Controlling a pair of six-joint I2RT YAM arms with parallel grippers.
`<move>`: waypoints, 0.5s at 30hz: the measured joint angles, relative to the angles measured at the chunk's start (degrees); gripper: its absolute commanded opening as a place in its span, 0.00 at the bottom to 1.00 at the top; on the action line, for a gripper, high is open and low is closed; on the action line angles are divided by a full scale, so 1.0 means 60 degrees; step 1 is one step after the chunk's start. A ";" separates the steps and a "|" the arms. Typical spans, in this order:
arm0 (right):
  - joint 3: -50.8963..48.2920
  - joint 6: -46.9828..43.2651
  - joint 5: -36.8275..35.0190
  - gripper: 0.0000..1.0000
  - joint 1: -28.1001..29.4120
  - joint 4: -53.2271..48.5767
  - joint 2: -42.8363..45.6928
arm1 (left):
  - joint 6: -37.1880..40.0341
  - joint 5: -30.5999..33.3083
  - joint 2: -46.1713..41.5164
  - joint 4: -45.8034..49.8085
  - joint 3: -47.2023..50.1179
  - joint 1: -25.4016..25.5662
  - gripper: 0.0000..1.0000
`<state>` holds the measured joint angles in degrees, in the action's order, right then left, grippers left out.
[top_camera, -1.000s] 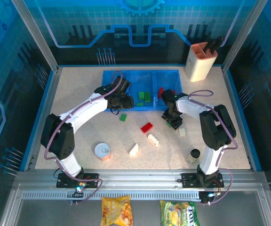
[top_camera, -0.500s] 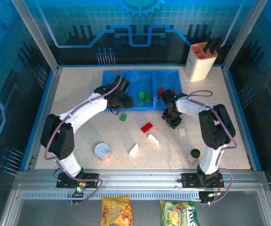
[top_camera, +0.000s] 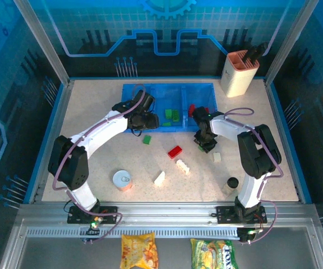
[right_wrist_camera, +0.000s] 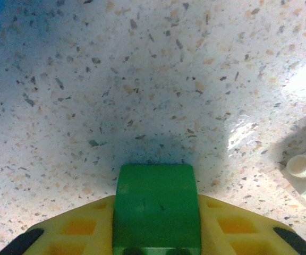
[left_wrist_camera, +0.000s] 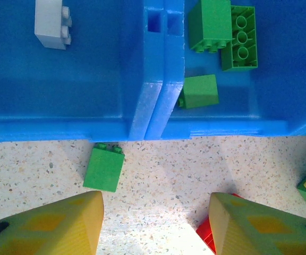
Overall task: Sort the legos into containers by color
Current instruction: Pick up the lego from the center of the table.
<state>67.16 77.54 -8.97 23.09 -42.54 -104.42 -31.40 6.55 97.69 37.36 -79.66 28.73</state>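
A beige knife block holding dark handles stands upright at the far right corner of a speckled cream table. A round tin can sits front left, and a small black-capped bottle front right. A yellow snack packet and a green snack packet lie beyond the metal rail.

A speckled beige tabletop is enclosed by translucent blue patterned wall panels and framed by silver aluminium posts.

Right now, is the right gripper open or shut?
Shut on a green lego: in the wrist view the right gripper's yellow fingers press against both its sides.
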 measured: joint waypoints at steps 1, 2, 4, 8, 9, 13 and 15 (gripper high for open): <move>0.0000 -0.0076 0.0004 0.33 0.0000 0.0000 0.0047 | 0.0000 -0.0004 -0.0011 0.0000 0.0004 -0.0015 0.55; 0.0000 -0.0175 0.0000 0.32 0.0004 -0.0004 0.0106 | 0.0000 -0.0025 -0.0033 -0.0007 0.0015 -0.0036 0.56; 0.0000 -0.0481 0.0004 0.29 0.0018 0.0007 0.0240 | 0.0000 -0.0066 -0.0117 -0.0025 0.0084 -0.0091 0.56; 0.0004 -0.1523 0.0117 0.29 0.0029 0.0091 0.0426 | 0.0000 -0.0084 -0.0291 -0.0040 0.0317 -0.0273 0.56; 0.0004 -0.1800 0.0157 0.29 0.0040 0.0117 0.0437 | 0.0000 -0.0106 -0.0321 -0.0040 0.0375 -0.0324 0.56; 0.0036 -0.3093 0.0350 0.28 0.0266 0.0186 0.0437 | 0.0004 -0.0157 -0.0441 -0.0069 0.0674 -0.0532 0.55; 0.0138 -0.3679 0.0412 0.28 0.0463 0.0182 0.0437 | 0.0004 -0.0171 -0.0510 -0.0080 0.0823 -0.0612 0.56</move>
<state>67.99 55.46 -6.50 25.87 -41.45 -101.80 -31.38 5.52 94.63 36.88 -74.72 25.06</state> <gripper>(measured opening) 0.328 0.555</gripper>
